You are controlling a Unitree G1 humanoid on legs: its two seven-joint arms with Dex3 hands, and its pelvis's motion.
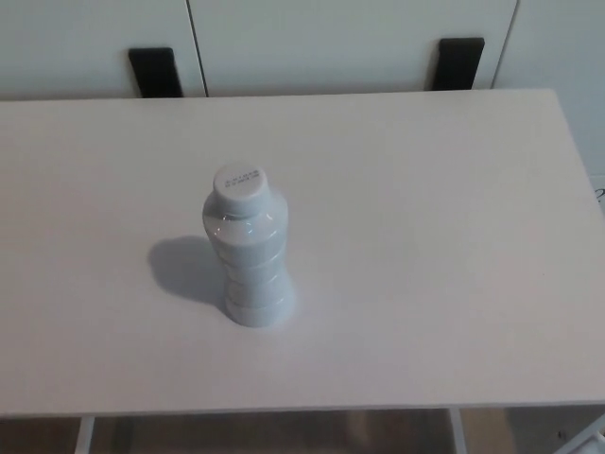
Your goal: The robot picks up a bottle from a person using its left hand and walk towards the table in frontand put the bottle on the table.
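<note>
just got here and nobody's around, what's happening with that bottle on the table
Nothing is handling it at this moment. A white bottle with its cap on stands upright on the white table, a little left of the middle. Neither robot hand shows in the head view, and no person is visible. Judging by how things lie, the bottle is already set down.

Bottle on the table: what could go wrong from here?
1. The bottle stands upright with nothing bracing it, so a bump to the table might tip it.
2. No part of the robot shows here, so an arm swinging through could clip the bottle.
</note>
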